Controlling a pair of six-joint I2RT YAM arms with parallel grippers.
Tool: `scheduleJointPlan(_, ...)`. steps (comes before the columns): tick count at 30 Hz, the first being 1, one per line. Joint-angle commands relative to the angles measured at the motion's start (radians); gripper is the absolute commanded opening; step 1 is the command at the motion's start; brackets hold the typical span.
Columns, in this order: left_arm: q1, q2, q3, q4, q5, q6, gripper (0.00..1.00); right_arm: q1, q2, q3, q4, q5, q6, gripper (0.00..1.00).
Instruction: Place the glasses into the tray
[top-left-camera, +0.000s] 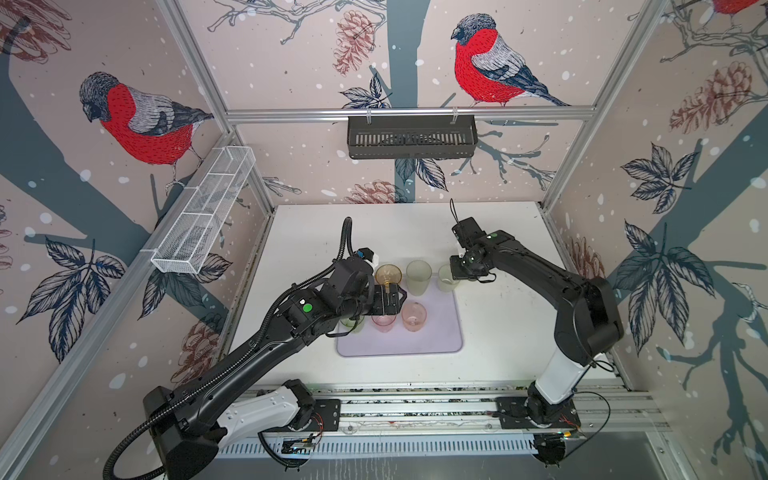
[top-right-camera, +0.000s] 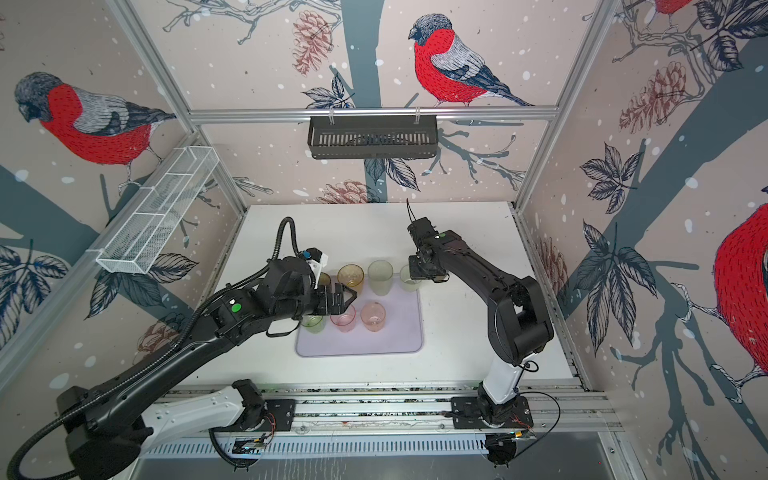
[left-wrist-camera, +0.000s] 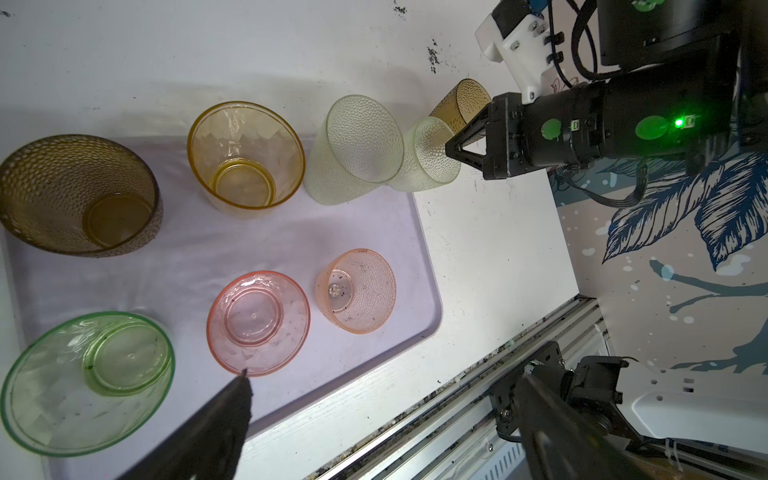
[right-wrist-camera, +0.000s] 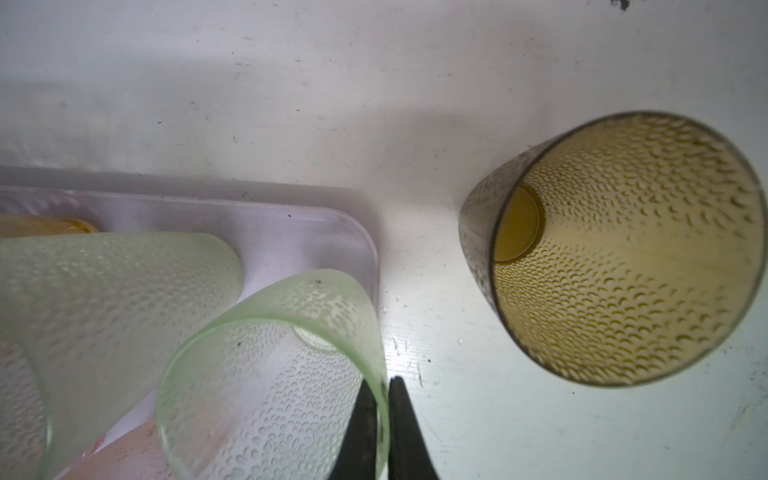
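Observation:
The lilac tray (top-left-camera: 436, 336) (left-wrist-camera: 374, 232) holds a brown glass (left-wrist-camera: 79, 195), an amber one (top-left-camera: 388, 275), a tall pale green one (top-left-camera: 418, 277), two pink ones (top-left-camera: 383, 322) (top-left-camera: 413, 316) and a low green one (top-left-camera: 353, 324). My right gripper (right-wrist-camera: 382, 382) (top-left-camera: 457, 270) is shut on the rim of a small pale green glass (right-wrist-camera: 270, 374) (top-left-camera: 445, 279) at the tray's far right corner, one finger inside and one outside. Another brown glass (right-wrist-camera: 615, 249) stands on the table just outside the tray. My left gripper (left-wrist-camera: 386, 372) (top-left-camera: 392, 297) hangs open above the tray, holding nothing.
A black slotted basket (top-left-camera: 411, 137) hangs on the back wall. A white mesh basket (top-left-camera: 203, 212) runs along the left wall. The white table (top-left-camera: 507, 332) surrounds the tray, and a metal rail (top-left-camera: 415, 409) carries both arm bases at the front.

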Motion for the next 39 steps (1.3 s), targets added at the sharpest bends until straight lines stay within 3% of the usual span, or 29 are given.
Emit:
scheduleJointPlan(1,-0.002,-0.005,-0.005,0.002,-0.016,-0.013,0.98,0.001,0.009,0.008,0.020,-0.006,0.005,0.01)
scheduleJointPlan(39,-0.002,0.005,-0.003,0.013,-0.017,-0.010,0.98,0.003,0.055,-0.011,0.048,-0.020,0.006,0.02)
